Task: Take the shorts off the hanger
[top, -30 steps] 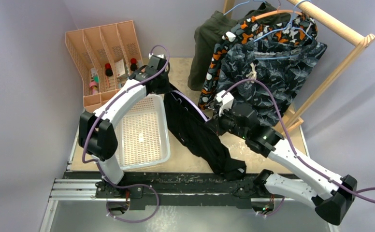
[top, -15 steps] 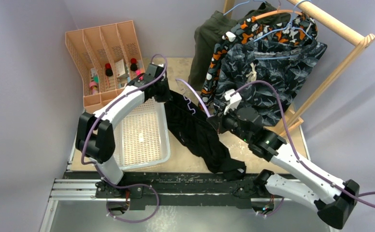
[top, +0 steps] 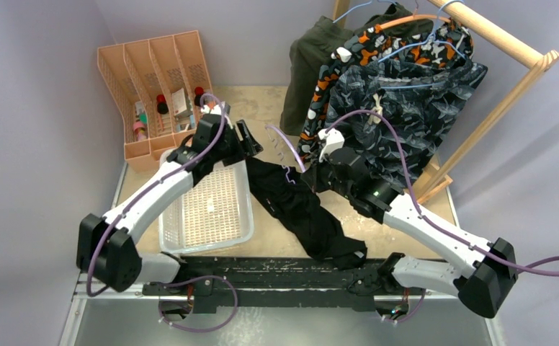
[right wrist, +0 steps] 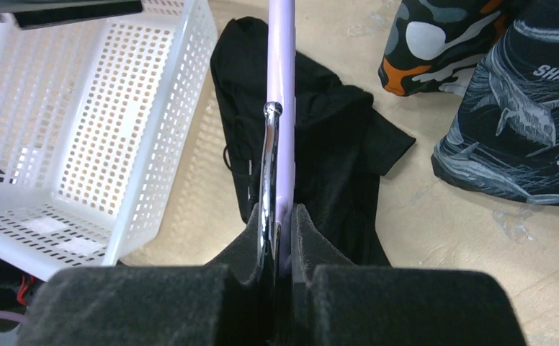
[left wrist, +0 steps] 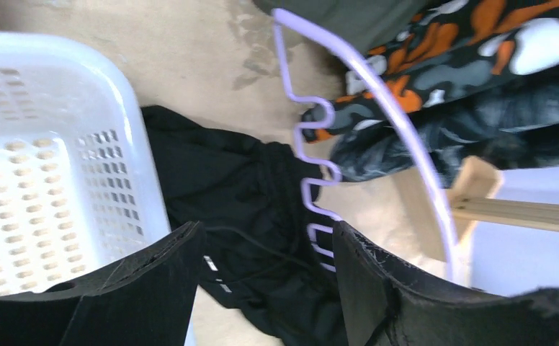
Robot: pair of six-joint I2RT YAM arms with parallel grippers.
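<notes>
Top external: left gripper has just let go of the plain black fabric shorts. Its fingers are wide now, with nothing between them. The shorts lie slumped on the beige table, just beside the white perforated plastic basket. Right gripper is clamped on the lilac plastic hanger above them. Hanger looks free, so this pair is likely done. The other three pairs hang on the wooden rail.
</notes>
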